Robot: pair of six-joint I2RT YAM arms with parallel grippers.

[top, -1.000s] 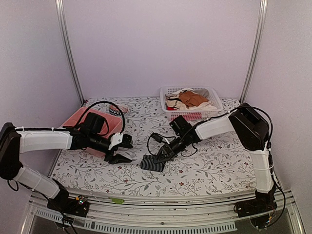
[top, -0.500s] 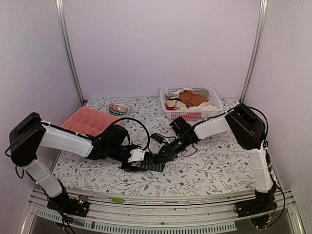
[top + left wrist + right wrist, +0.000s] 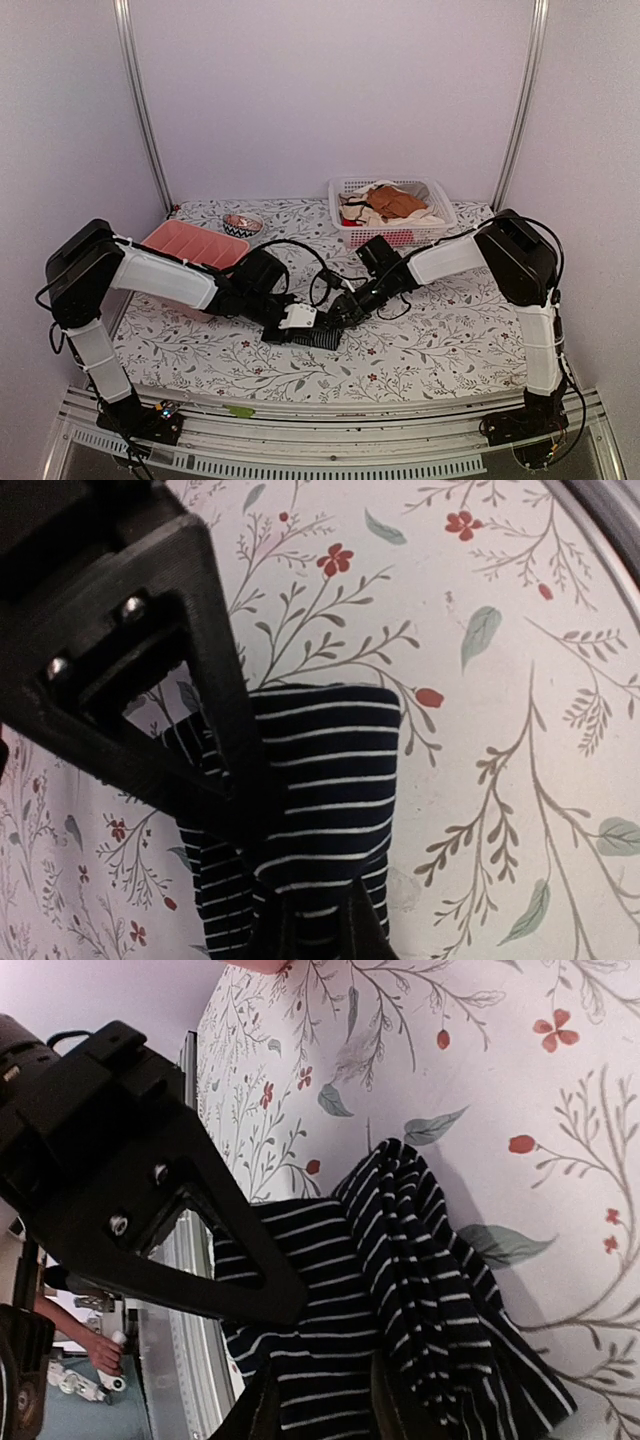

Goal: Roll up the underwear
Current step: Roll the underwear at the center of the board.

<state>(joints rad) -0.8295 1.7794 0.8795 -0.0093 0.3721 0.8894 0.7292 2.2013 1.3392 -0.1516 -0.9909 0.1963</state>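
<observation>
The left gripper (image 3: 306, 325) clamps and the right gripper (image 3: 336, 316) releases the striped underwear (image 3: 320, 340). It lies bunched on the floral tablecloth (image 3: 440, 330), lower centre of the frame.

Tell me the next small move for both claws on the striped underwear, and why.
Probably turn the left claw to roll the underwear tighter while the right claw opens: only the left seems pinched on a loose, half-rolled bundle.

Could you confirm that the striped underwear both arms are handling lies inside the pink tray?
Not quite: the striped underwear lies on the floral table cover, right of the pink tray and outside it; the top external view shows this.
</observation>
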